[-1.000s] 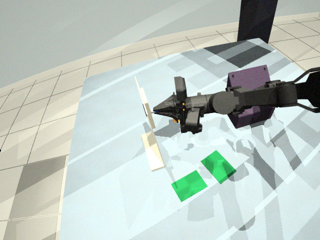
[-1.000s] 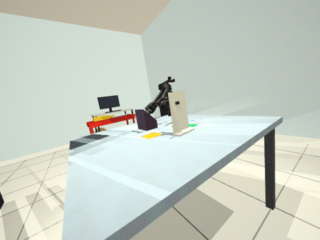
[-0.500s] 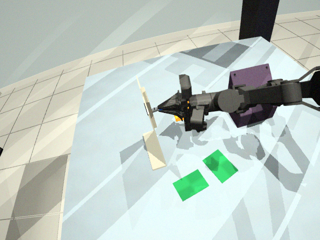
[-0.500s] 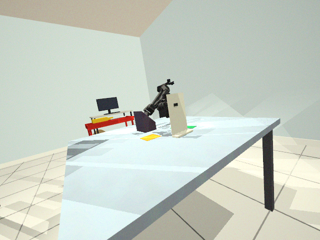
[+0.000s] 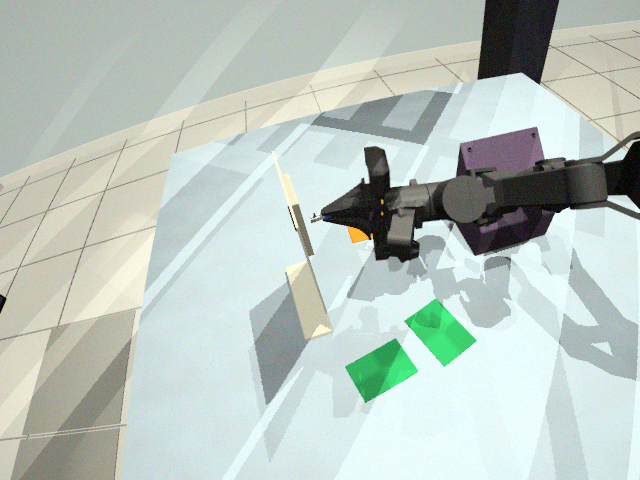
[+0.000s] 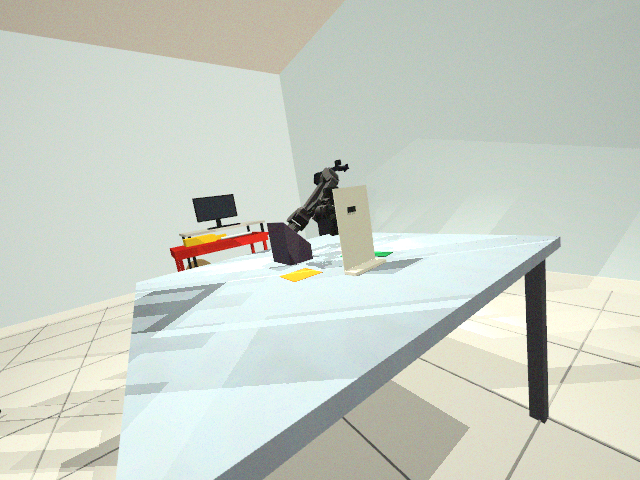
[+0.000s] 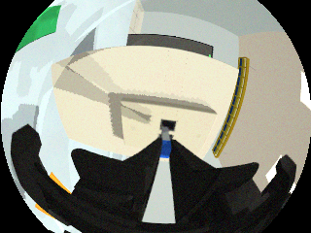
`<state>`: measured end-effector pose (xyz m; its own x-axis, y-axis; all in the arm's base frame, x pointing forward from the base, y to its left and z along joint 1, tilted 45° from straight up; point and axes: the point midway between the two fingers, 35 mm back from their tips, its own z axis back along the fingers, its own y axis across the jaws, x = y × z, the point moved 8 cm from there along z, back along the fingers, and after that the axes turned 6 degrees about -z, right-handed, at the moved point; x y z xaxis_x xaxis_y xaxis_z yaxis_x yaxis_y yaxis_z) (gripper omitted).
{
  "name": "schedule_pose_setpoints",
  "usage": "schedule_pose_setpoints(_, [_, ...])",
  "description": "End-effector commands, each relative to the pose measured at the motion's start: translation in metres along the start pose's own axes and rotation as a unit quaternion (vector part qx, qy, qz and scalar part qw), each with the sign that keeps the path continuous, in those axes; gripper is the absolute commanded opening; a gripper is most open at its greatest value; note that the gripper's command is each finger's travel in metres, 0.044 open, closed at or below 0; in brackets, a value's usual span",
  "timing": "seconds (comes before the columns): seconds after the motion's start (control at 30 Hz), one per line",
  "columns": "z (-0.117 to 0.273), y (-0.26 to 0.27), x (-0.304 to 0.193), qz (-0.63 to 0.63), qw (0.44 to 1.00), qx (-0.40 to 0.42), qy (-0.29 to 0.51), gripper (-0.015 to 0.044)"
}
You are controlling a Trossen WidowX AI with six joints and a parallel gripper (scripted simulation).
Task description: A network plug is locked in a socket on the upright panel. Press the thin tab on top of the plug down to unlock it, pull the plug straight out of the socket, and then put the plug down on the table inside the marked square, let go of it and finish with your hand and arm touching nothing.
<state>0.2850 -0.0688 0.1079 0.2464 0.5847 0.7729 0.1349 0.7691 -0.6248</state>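
Observation:
My gripper (image 5: 323, 216) (image 7: 165, 143) is shut on the network plug (image 5: 314, 217) (image 7: 166, 149), which has a clear grey head and a blue part between the fingertips. The plug's head points at the upright beige panel (image 5: 290, 192) (image 6: 355, 235) (image 7: 194, 73), with a small gap between them in the top view. The socket opening (image 6: 351, 209) (image 7: 168, 124) is dark, just beyond the plug's head in the wrist view. In the exterior view the panel hides the fingers and plug. The thin tab is too small to make out.
Two green squares (image 5: 381, 370) (image 5: 440, 332) lie on the table, front of the arm in the top view. An orange patch (image 5: 357, 235) (image 6: 301, 274) lies partly below the gripper. A purple block (image 5: 501, 149) (image 6: 289, 245) stands under the arm. The panel's foot (image 5: 309, 304) rests on the table.

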Motion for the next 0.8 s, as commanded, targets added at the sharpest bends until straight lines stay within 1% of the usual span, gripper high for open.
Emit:
schedule_pose_setpoints(0.0, [0.003,0.000,-0.001,0.001,1.000,0.002,-0.001,0.0000])
schedule_pose_setpoints(0.77, [0.017,0.000,-0.006,0.001,1.000,0.002,-0.001,0.0000])
